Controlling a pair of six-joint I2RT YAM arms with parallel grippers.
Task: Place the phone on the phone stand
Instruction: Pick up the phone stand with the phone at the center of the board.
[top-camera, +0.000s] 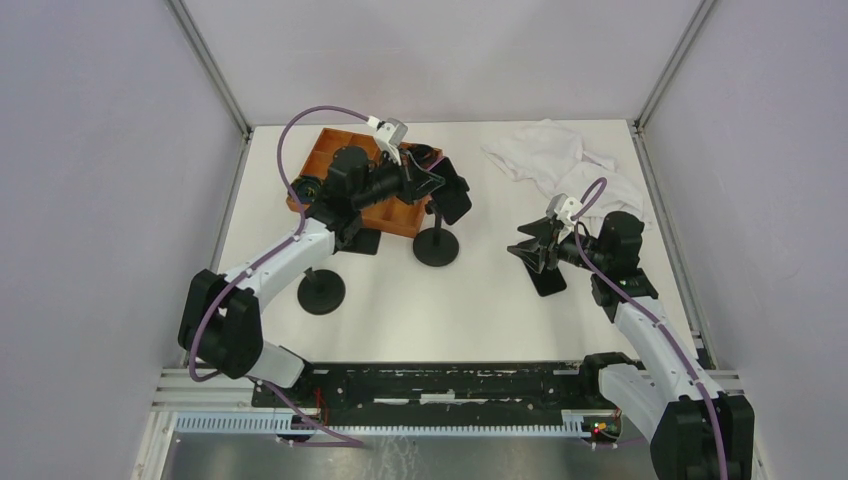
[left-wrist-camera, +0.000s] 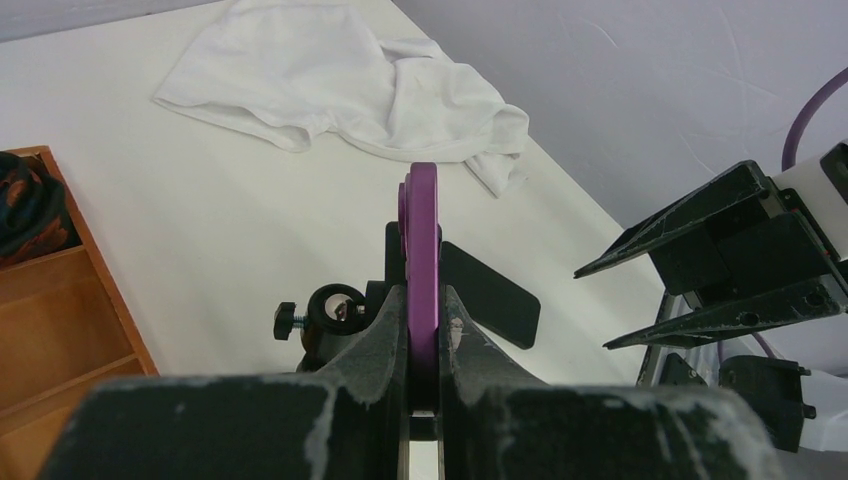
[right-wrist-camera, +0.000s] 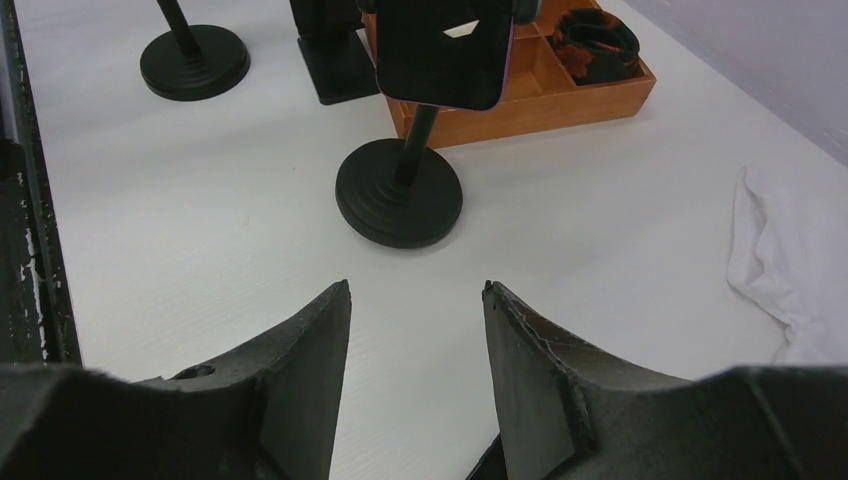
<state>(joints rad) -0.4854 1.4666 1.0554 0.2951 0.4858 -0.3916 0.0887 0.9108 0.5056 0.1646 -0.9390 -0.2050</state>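
While the left gripper (left-wrist-camera: 423, 325) is clamped on the purple phone (left-wrist-camera: 423, 225), the phone is held at the head of the round-based phone stand (right-wrist-camera: 400, 200) mid-table (top-camera: 480, 320), beside the wooden tray (top-camera: 335, 155). The right gripper (right-wrist-camera: 415, 320) is near the right edge, fingers apart, holding nothing.

Left pincer (left-wrist-camera: 423, 335) clamped, right pincer (right-wrist-camera: 415, 295) agape

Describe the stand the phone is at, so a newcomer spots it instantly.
Find the wooden tray at the table's far left. Off its near right corner is a black stand with a round base and thin post, the phone at the top of that post. The other round stand sits nearer the arms and carries no phone.
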